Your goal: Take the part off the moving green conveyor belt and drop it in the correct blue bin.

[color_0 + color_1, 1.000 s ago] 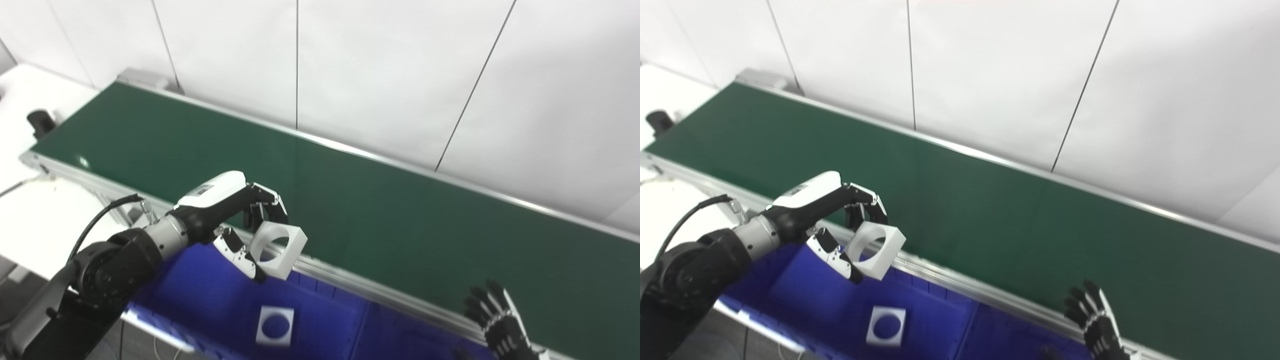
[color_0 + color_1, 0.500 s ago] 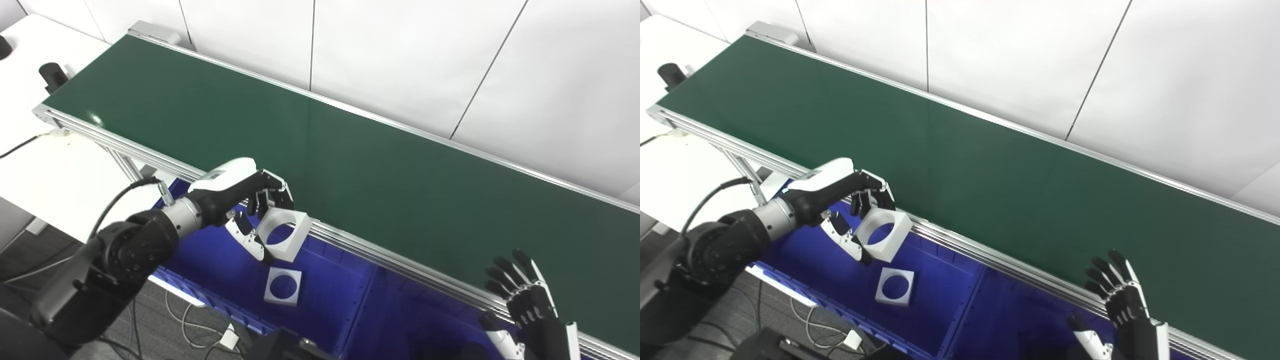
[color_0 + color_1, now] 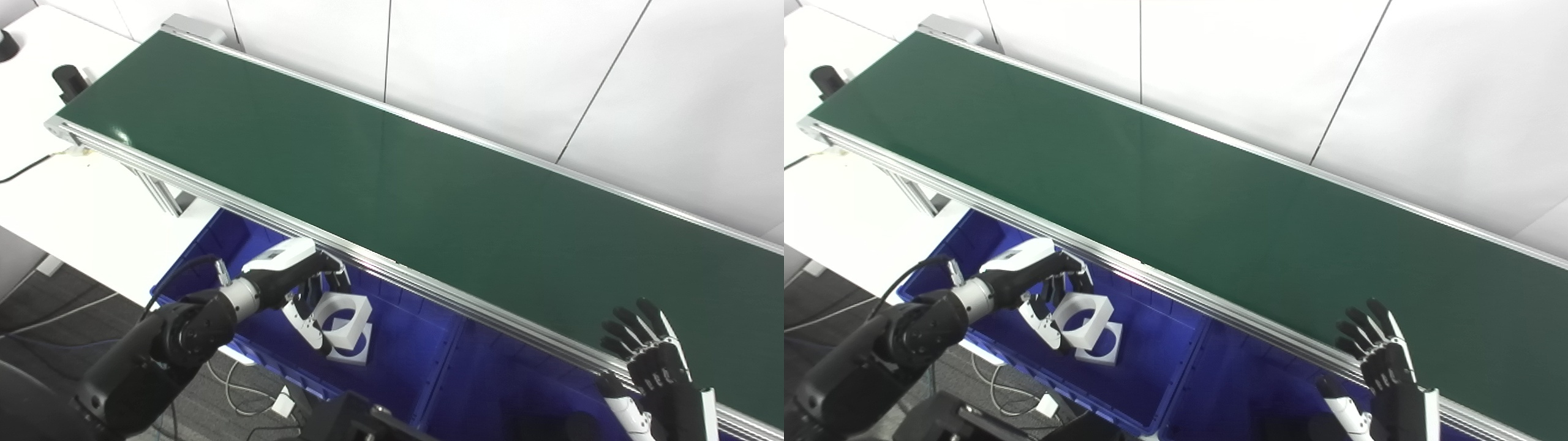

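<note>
My left hand (image 3: 306, 288) is down inside the left blue bin (image 3: 404, 361), shut on a white square part with a round hole (image 3: 346, 312). That part hangs just above a second white square part with a hole (image 3: 355, 352) lying on the bin floor. The green conveyor belt (image 3: 380, 171) runs diagonally above the bins and carries nothing in view. My right hand (image 3: 1381, 361) is open, fingers spread, at the belt's near rail at the lower right, holding nothing.
A second blue bin (image 3: 508, 392) sits right of the first, under the belt's aluminium rail (image 3: 429, 288). A white table (image 3: 67, 196) lies to the left, with cables on the floor below it. A white panelled wall backs the belt.
The camera has tilted down. My left hand has carried the white part from rail height down into the left bin, close over the part lying there. The right hand stays open.
</note>
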You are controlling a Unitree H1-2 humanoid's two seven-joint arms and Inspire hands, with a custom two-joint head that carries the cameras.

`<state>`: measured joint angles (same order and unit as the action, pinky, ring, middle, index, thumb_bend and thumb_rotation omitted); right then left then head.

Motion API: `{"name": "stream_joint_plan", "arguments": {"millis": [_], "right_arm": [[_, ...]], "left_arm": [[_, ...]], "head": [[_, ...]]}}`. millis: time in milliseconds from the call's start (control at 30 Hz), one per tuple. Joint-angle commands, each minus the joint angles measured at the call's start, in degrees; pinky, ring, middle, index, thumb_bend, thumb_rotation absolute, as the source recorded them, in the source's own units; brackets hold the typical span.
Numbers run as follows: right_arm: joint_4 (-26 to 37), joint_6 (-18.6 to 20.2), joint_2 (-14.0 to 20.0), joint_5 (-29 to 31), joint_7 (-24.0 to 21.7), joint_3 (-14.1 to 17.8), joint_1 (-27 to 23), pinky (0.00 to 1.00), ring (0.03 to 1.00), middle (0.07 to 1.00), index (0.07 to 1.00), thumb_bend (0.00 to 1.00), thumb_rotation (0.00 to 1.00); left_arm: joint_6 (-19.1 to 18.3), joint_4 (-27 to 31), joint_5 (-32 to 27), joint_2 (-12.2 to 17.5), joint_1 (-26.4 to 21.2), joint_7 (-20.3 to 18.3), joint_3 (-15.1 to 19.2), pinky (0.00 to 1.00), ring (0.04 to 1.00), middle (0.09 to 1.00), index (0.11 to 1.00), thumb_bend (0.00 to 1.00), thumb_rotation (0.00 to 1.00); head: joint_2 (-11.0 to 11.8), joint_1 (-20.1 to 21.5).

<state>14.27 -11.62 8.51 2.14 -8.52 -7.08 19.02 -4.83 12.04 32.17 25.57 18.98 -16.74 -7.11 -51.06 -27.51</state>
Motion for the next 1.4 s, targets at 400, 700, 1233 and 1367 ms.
{"name": "stream_joint_plan", "arguments": {"millis": [400,700,1233,1367], "right_arm": [[1.95,-0.05,0.14,0.61,-0.57,0.05,-0.55,0.73,0.787,0.831,0.904,0.75,0.49],[2.19,0.07,0.01,0.23,-0.51,-0.18,-0.42,0.72,0.787,0.833,0.904,0.74,0.48],[1.57,-0.99,-0.18,-0.15,-0.49,-0.43,-0.39,0.72,0.781,0.831,0.905,0.74,0.48],[1.42,-1.00,-0.21,-0.13,-0.49,-0.50,-0.26,0.72,0.784,0.835,0.907,0.74,0.48]], "left_arm": [[6.33,-8.21,1.90,-0.36,-2.34,7.55,-1.83,0.35,0.391,0.472,0.515,0.50,0.00],[7.25,-11.81,2.39,-0.46,-3.93,9.31,-2.56,0.33,0.385,0.462,0.515,0.50,0.00],[-0.98,-5.55,4.49,0.06,-3.06,5.32,-2.95,0.66,0.767,0.781,0.751,0.84,0.00],[-3.59,-2.77,6.76,0.83,-2.80,3.24,-3.49,0.70,0.838,0.878,0.847,0.91,0.00]], "head": [[0.11,0.79],[0.42,1.27],[1.05,2.14],[1.29,2.53]]}}
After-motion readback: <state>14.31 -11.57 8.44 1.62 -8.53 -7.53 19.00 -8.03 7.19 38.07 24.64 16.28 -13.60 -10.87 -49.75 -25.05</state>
